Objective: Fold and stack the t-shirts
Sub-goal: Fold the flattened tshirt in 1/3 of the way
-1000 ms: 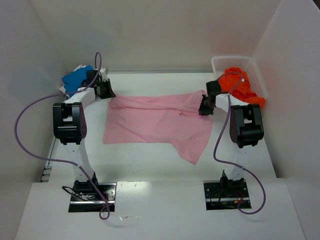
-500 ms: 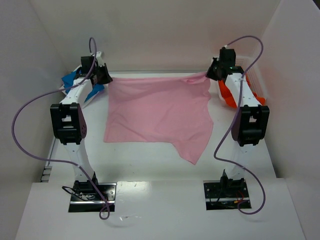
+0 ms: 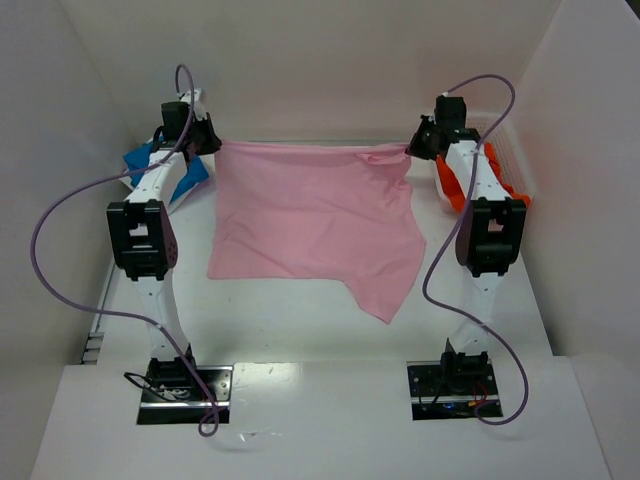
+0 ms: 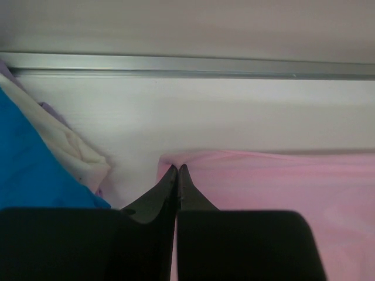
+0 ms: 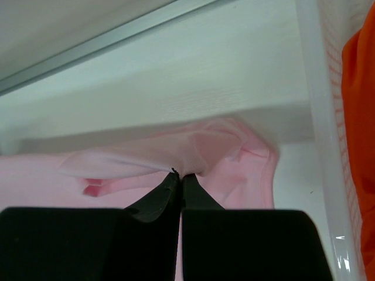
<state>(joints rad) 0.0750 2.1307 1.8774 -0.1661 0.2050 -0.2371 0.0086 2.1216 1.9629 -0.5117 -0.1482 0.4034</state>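
The top view shows the whole pink t-shirt (image 3: 315,225), its far edge stretched along the back wall; the wrist views show only its corners. Blue cloth (image 4: 35,175) lies just left, the basket (image 5: 319,117) just right, and bare table (image 3: 300,335) nearer. The left gripper (image 4: 177,170) and right gripper (image 5: 177,174) each pinch a far corner, fingers pressed together.

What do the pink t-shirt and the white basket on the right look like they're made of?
Pink t-shirt: thin, soft knit fabric, perhaps cotton jersey, matte; it drapes and puckers at its pinched corners. White basket: rigid moulded plastic, slightly glossy, going by the small highlights on its rim and the slotted wall.
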